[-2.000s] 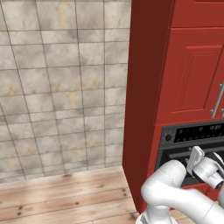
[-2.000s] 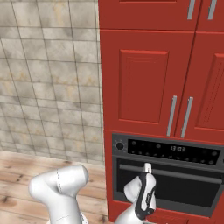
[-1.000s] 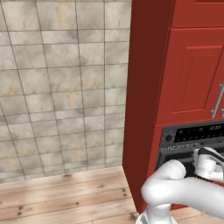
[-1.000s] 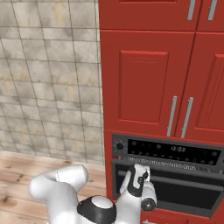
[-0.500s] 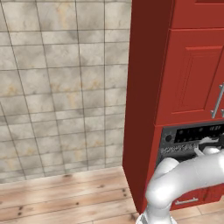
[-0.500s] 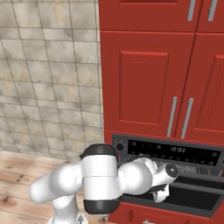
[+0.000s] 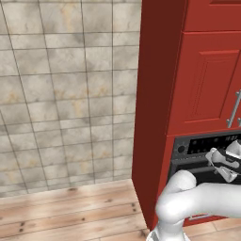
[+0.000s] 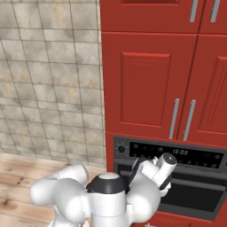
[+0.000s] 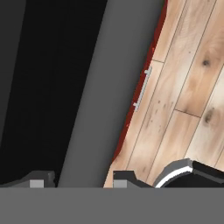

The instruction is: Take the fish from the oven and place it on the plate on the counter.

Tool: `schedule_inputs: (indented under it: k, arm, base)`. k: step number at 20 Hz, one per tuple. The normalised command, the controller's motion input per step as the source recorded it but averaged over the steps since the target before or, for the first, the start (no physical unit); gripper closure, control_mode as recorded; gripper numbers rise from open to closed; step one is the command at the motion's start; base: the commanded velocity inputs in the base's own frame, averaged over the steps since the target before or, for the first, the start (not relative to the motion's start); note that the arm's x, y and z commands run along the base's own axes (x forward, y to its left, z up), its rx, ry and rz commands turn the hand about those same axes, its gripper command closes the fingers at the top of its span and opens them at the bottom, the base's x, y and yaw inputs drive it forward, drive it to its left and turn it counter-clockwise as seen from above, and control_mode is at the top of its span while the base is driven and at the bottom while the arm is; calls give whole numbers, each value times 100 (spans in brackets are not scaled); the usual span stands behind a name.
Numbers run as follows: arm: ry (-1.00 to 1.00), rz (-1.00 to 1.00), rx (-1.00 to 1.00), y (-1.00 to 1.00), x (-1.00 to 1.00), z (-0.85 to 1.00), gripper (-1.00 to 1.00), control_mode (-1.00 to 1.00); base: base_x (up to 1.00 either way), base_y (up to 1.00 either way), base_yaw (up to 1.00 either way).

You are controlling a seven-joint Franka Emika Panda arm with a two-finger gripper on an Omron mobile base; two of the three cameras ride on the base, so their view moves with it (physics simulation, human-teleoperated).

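A: What has just changed?

B: The arm has rolled over. Two seconds ago the hand stood upright in front of the oven [image 8: 190,175]; now the claw [image 9: 83,180] is laid against the door, and the white elbow has swung up under it in the right base view.

A: Claw state?

B: The fingertips [image 9: 42,179] are apart with the grey door handle [image 9: 100,87] running between them. You can't tell whether the pads are pressing on it or just straddling it.

A: What does that mean for you?

B: You're likely still at the first step, getting the door open. It's slightly ajar, with dark glass to one side of the claw and wooden floor [image 9: 188,65] to the other.

A: And the fish?

B: Presumably behind that door, past the claw. Nothing has been taken out yet.

A: Anything else different?

B: The cameras haven't shifted; only the arm has moved.
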Motion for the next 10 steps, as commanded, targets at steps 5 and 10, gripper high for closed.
schedule_inputs:
  k: [5,10]
  arm:
    - [8,0,0,-89,-100,-100,100,-100]
    - [10,0,0,-89,-100,-100,100,-100]
  base:
    - [0,0,0]
    - [0,0,0]
